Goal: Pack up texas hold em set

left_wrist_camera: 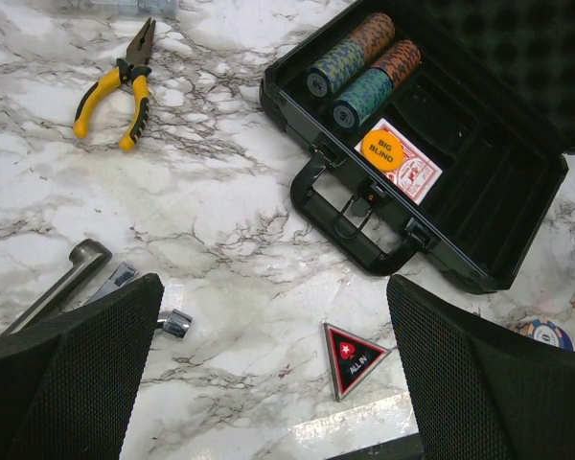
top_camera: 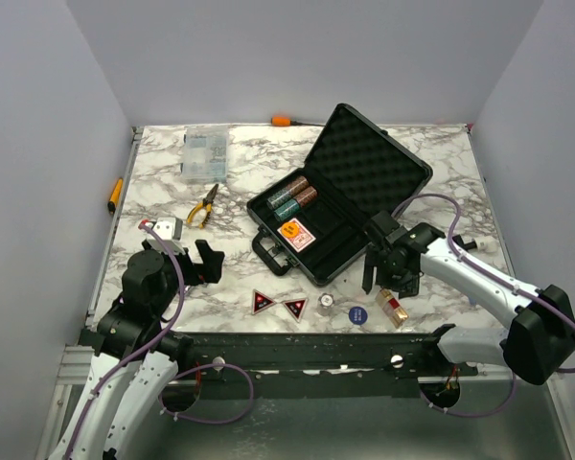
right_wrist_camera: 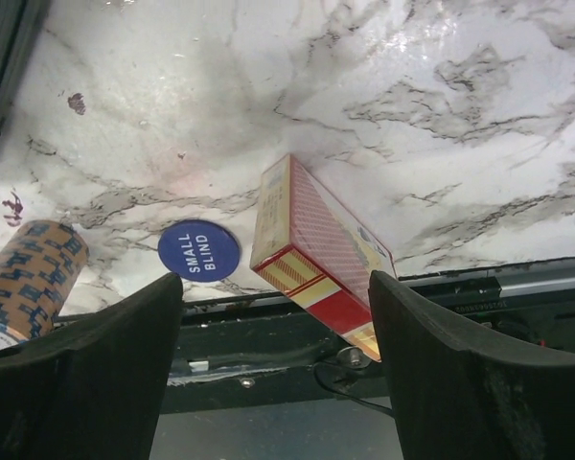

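Right gripper (right_wrist_camera: 276, 287) hangs with its fingers spread wide and nothing between them, tilted down over the marble table (top_camera: 240, 182). Just under it, slightly toward the near edge, lies the loose card deck (right_wrist_camera: 311, 249), a red and yellow box, untouched and framed by the two fingers in the wrist view. Immediately left of the deck sits the blue button (right_wrist_camera: 198, 249) marked SMALL BLIND, and left of that a loose chip stack (right_wrist_camera: 29, 278). Further left again lie the triangles (top_camera: 263, 302), side by side. On the gripper's far side and to its left, the briefcase (top_camera: 364, 168) stands open with its lid raised, close by but apart from it.

The step in hand looks like fetching the loose deck. The next move would call for lowering until the fingers straddle the box, turning the wrist so they meet its narrow sides, closing, then lifting it over the case wall into the empty part of the tray.

Counted:
- **Card decks:** two, one loose and one packed deck (left_wrist_camera: 417, 177) in the case.
- **Buttons:** two, the blue one outside and an orange button (left_wrist_camera: 383, 150) lying on the packed deck.
- **Triangles:** two, both outside.
- **Chips:** two chip rows (left_wrist_camera: 350, 62) in the case, plus the single loose stack.

Well away to the left, the left gripper (left_wrist_camera: 270, 297) is also wide and empty, with one pair of pliers (left_wrist_camera: 125, 86) and one organiser box (top_camera: 203, 153) beyond it.
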Motion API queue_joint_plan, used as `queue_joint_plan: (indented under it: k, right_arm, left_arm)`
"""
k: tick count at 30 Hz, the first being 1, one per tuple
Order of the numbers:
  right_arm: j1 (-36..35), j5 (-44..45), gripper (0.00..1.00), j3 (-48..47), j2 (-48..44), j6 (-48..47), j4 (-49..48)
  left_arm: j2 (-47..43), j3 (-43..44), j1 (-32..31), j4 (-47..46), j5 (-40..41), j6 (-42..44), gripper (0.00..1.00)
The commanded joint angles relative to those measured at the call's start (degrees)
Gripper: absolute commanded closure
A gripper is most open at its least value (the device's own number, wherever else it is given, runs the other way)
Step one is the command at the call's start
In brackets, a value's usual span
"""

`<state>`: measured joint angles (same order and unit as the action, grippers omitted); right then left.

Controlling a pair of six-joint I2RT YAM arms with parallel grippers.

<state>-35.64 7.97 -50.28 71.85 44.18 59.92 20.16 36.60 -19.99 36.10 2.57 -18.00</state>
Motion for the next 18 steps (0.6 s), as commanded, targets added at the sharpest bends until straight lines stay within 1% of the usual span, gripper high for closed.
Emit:
queue_joint_plan:
  k: [1,5,8,10,13,15,18]
  right_arm:
    - [-0.31,3.85,0.21,1.77,-0.14,3.83,1.26]
    - [-0.31,3.72,0.28,2.45,0.83,4.52,1.07]
    - [-0.30,3.41,0.35,3.13,0.75,4.70,0.60]
    - [-0.31,3.15,0.42,3.34,0.63,4.79,0.49]
    - [-0.29,2.81,0.49,3.74,0.89,4.86,0.30]
    - [-0.31,2.48,0.55,4.05,1.03,4.81,0.01]
    - [-0.29,2.96,0.59,3.96,1.57,4.80,-0.16]
  left_arm:
    - [-0.69,-0.16,0.30,-0.24,-0.46,-0.46,0.01]
    - [-1.11,-0.28,0.30,-0.24,-0.09,-0.55,0.02]
    - [-0.99,-0.17,0.32,-0.28,-0.02,-0.60,0.02]
    - [-0.91,-0.14,0.30,-0.24,-0.02,-0.65,0.02]
    - [-0.99,-0.20,0.30,-0.24,-0.02,-0.66,0.02]
    - [-1.09,-0.18,0.30,-0.28,0.06,-0.63,0.02]
    - [-1.03,-0.19,0.30,-0.25,0.07,-0.66,0.02]
